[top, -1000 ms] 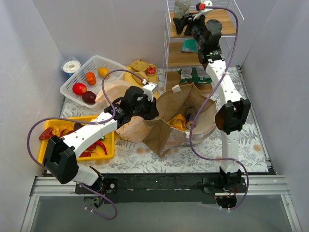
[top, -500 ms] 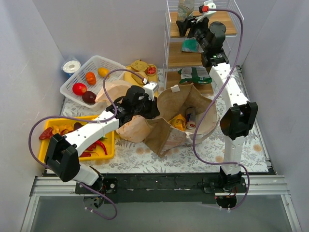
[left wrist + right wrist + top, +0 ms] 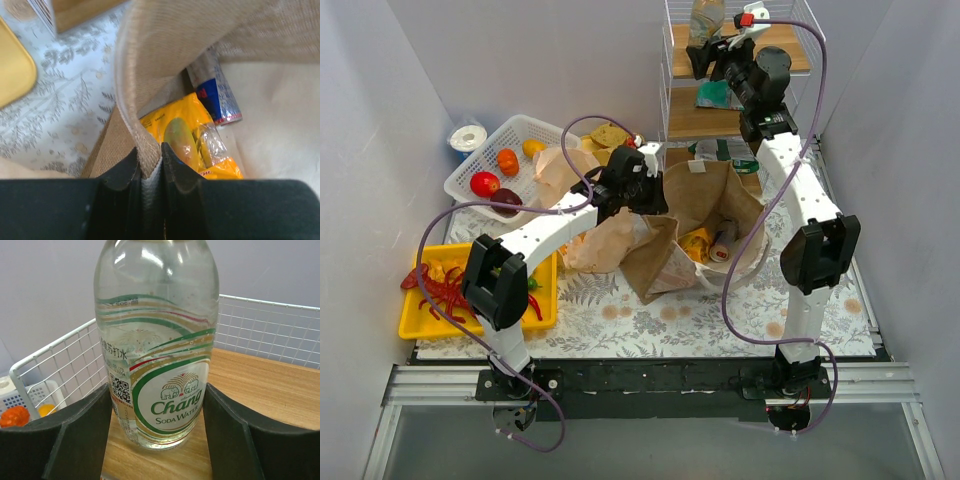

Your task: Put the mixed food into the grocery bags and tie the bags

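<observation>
Grey walls box in the floral-cloth table (image 3: pixel 620 320), with a wire rack of wooden shelves at the upper right of the overhead frame. Over the last second your left arm has swung its elbow in from the lower left and carried the rim of the brown woven bag (image 3: pixel 655 265) up the frame toward the centre. The left end effector (image 3: pixel 150 152) is narrow, pinched on that rim, so the mouth now stands wider. The orange snack packet (image 3: pixel 200 130) and the metal can (image 3: pixel 215 90) lie inside at the bottom, touching each other. Meanwhile your right arm has edged back a little toward the front right, and the right end effector (image 3: pixel 157 400) now stands wide with a finger on each side of the clear bottle (image 3: pixel 157 340). The fingers sit close against the glass, the bottle is upright on the board, and you already have a clamp on it. That sets up the next item well, I judge: keep the grip on the bottle, lift it clear of the wire rim, and bring it down to the held-open bag. The peach plastic bag (image 3: pixel 552 165) lies crumpled behind the left arm, untied. Peppers wait in the yellow tray (image 3: pixel 415 325) at the lower left, so packing looks far from finished.
</observation>
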### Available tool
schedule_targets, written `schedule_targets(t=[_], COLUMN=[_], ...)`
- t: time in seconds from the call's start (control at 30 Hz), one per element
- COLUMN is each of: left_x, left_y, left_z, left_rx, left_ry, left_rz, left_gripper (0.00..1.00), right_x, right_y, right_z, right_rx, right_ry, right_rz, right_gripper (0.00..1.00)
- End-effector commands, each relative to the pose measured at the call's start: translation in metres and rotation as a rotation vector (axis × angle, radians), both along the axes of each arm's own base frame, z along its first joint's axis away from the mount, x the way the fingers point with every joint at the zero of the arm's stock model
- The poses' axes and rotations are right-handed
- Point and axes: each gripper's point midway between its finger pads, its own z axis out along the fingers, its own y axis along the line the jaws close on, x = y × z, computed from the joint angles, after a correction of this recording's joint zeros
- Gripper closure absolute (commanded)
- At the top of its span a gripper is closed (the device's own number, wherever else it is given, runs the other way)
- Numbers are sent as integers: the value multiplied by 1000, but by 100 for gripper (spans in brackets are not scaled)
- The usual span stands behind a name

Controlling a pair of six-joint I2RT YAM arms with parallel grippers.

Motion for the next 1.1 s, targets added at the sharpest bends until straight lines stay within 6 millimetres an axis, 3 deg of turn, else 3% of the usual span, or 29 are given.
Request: schedule_targets(t=[0.0,0.33,0.57,1.07], left_x=[38,57,56,57], left_y=[6,3,0,0], left_z=[30,40,43,43], left_rx=[-74,-129,-143,-147], left_ry=[-48,-46,-36,-33], left_rz=[67,57,49,56], left_gripper=[100,100,100,100], right_x=[-52,-67,-86,-94], right_y=[-17,-17,-21,-22], right_z=[92,101,112,110], right_rx=[66,80,100,100], right_ry=[-222,-238,-268,-271], right_rz=[3,25,41,51], right_gripper=[99,99,99,99])
